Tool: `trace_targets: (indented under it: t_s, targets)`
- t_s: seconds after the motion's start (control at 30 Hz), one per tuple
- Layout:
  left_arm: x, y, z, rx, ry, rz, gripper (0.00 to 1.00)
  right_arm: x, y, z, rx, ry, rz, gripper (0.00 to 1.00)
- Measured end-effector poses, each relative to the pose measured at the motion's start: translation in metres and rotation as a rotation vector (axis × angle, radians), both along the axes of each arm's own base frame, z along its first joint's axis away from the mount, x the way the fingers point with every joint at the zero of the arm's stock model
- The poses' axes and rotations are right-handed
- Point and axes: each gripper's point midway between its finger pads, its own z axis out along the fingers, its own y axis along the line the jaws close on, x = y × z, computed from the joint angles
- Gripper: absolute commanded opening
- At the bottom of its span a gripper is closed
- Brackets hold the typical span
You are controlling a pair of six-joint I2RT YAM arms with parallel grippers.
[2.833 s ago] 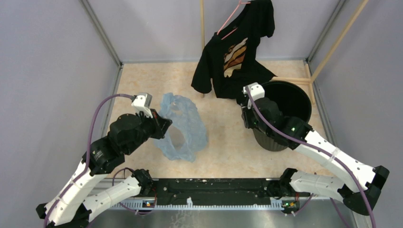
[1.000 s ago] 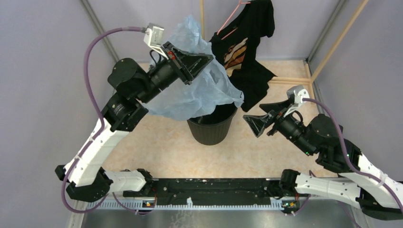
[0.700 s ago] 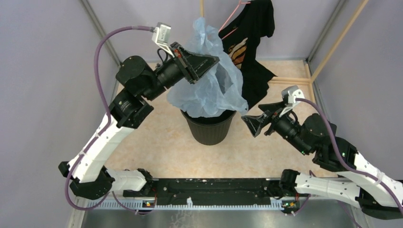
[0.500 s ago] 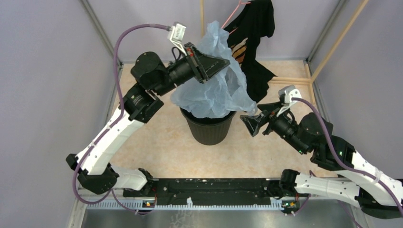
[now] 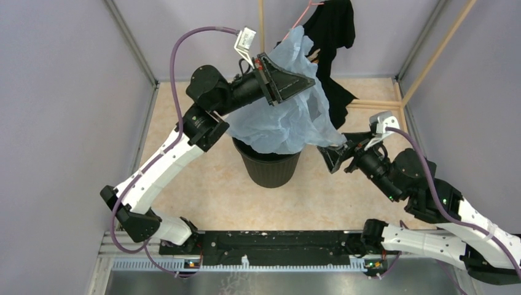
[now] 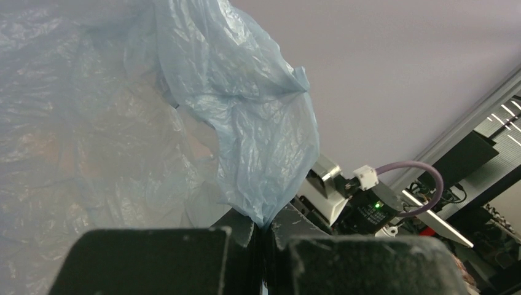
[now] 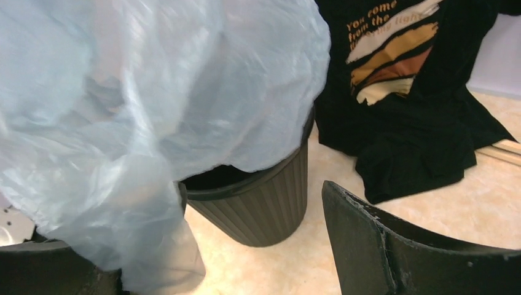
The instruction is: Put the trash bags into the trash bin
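Showing beyond trash bag: T-shirt lettering, perhaps "You come from..."

pale blue bag, black ribbed bin

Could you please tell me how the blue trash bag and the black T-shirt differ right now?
The trash bag is pale blue and translucent; the T-shirt is black, opaque, with an orange print. The bag is pinched in the left gripper over the trash bin; the T-shirt hangs from a pink hanger. Both drape limply.

Beige table: black trash bin upright, T-shirt hem resting.
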Motion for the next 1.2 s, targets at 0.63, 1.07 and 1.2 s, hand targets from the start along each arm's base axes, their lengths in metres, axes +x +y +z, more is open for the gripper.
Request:
trace_targets:
  t_s: [0.63, 1.07, 1.2]
  targets:
    - [-0.055, 0.068, 0.082, -0.295, -0.185, -0.146, 0.0, 0.013, -0.016, 0.002, 0.067, -0.01, -0.128, 0.8]
    - [0.038, 0.081, -0.054, -0.229, 0.2, -0.075, 0.0, 0.013, -0.01, 0.007, 0.089, -0.019, -0.112, 0.8]
    - [0.03, 0.115, -0.063, -0.229, 0.202, -0.008, 0.0, 0.017, 0.0, -0.001, 0.053, -0.007, -0.107, 0.83]
